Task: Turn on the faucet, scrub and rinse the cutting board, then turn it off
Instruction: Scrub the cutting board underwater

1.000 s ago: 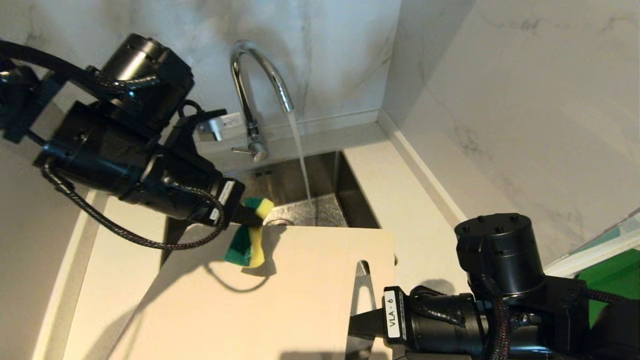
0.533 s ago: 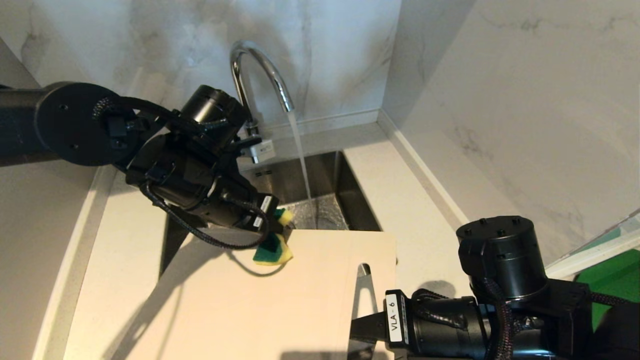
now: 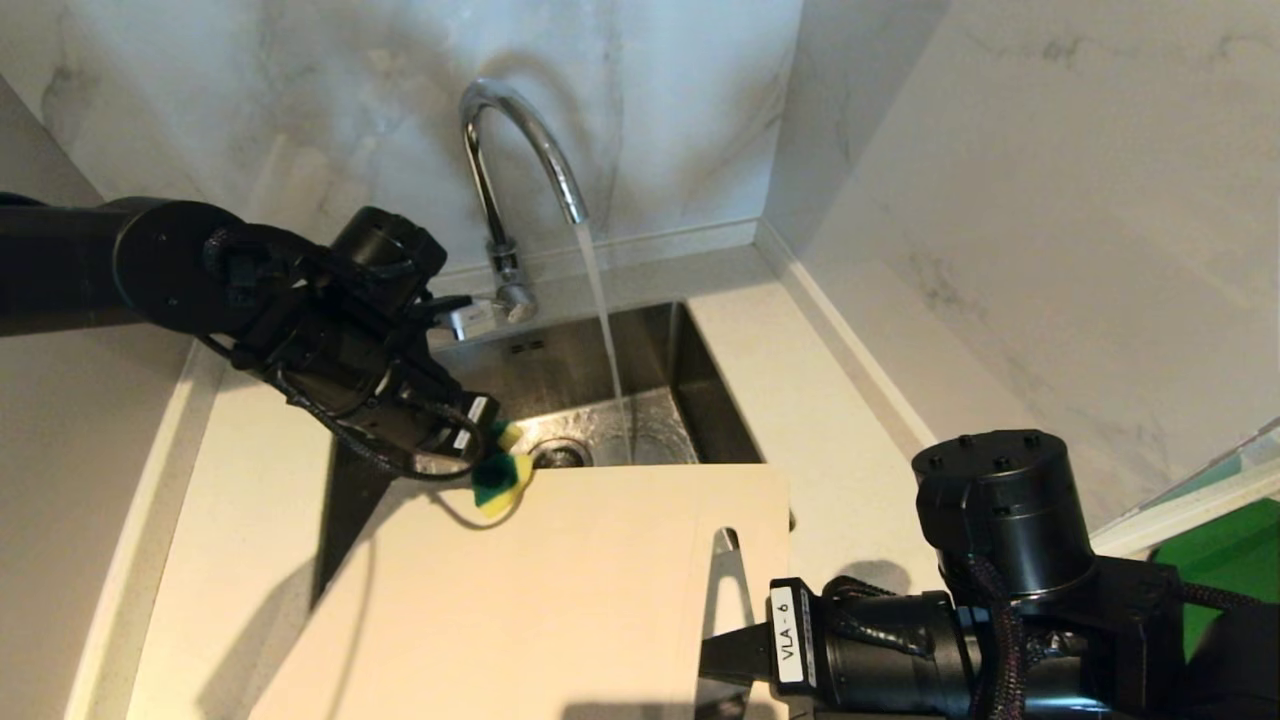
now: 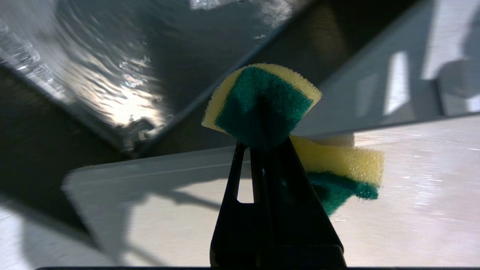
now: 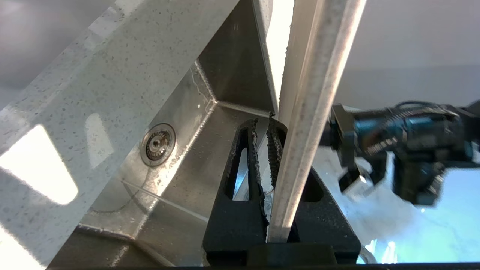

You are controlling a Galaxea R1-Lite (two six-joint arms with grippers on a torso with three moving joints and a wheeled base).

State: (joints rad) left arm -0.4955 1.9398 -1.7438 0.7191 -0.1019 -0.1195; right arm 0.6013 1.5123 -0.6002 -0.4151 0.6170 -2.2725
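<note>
1. Left gripper [image 3: 490,450] clamped tight on yellow-green sponge [image 3: 500,472], sponge at far-left edge of pale cream plastic cutting board [image 3: 560,590].
2. Right gripper [image 5: 275,150] pinches board's near-right edge by handle slot, over steel sink [image 3: 650,350].
3. Chrome gooseneck faucet [image 3: 520,150] running.

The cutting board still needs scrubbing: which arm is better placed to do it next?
The left. Its left gripper is shut on the sponge at the cutting board far edge. The right gripper is shut on the board at the handle slot, holding it over the sink.
</note>
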